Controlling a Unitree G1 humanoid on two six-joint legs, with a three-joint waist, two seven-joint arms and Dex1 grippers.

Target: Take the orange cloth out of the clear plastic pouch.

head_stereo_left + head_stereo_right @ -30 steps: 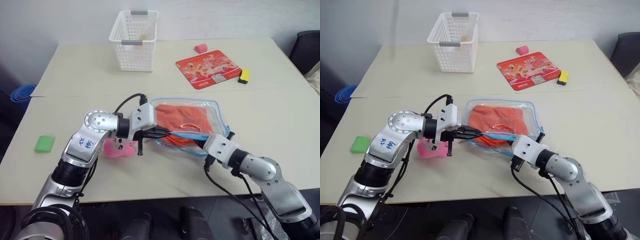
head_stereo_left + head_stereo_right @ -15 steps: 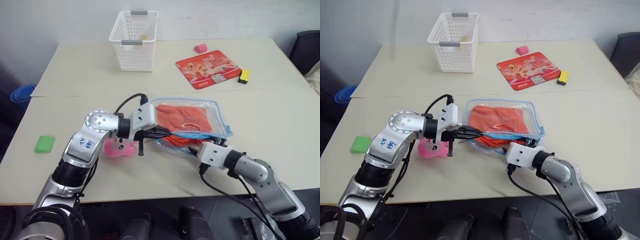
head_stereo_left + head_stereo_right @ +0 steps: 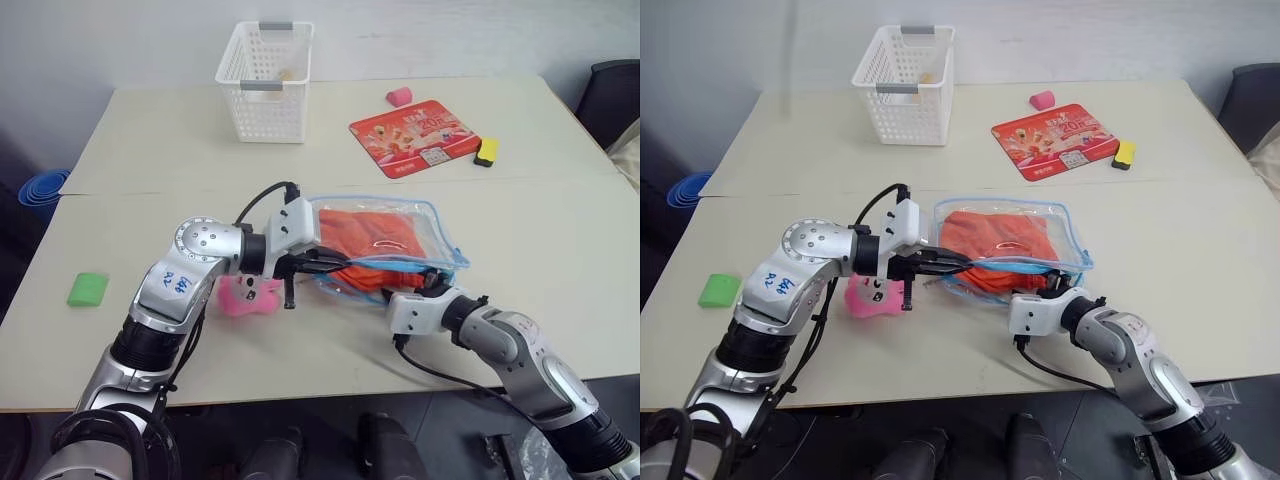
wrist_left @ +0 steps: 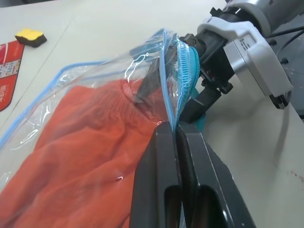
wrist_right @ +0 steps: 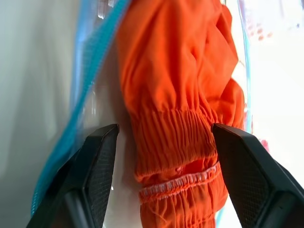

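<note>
- The clear plastic pouch [image 3: 395,245] lies near the middle of the table [image 3: 560,230], with its blue-edged mouth turned toward the robot and lifted a little off the surface.
- The orange cloth [image 3: 375,240] is inside the pouch, crumpled; a gathered, elastic-looking hem [image 5: 178,156] lies at the open mouth.
- The left gripper [image 4: 176,130] has its two black fingers pressed together on the pouch's blue zipper edge [image 4: 183,66], pinching it and holding that lip up.
- The right gripper [image 5: 164,142] has its fingers spread wide, one on each side of the cloth's gathered hem at the pouch mouth. They do not appear to be touching the fabric, though the contact is hard to judge from this close.
- In the head views the right gripper [image 3: 1055,292] sits at the pouch's near edge, pointing into the opening, just beside the left fingers.
- A pink plush charm [image 3: 245,297] lies on the table under the left wrist, just off the pouch's left side.
- A white mesh basket [image 3: 265,80] stands at the far left of the table.
- A red printed card [image 3: 415,135] lies far right, with a yellow sponge [image 3: 488,151] at its right edge and a small pink piece [image 3: 400,96] behind it.
- A green block [image 3: 88,289] lies at the near left, well apart from the pouch.
</note>
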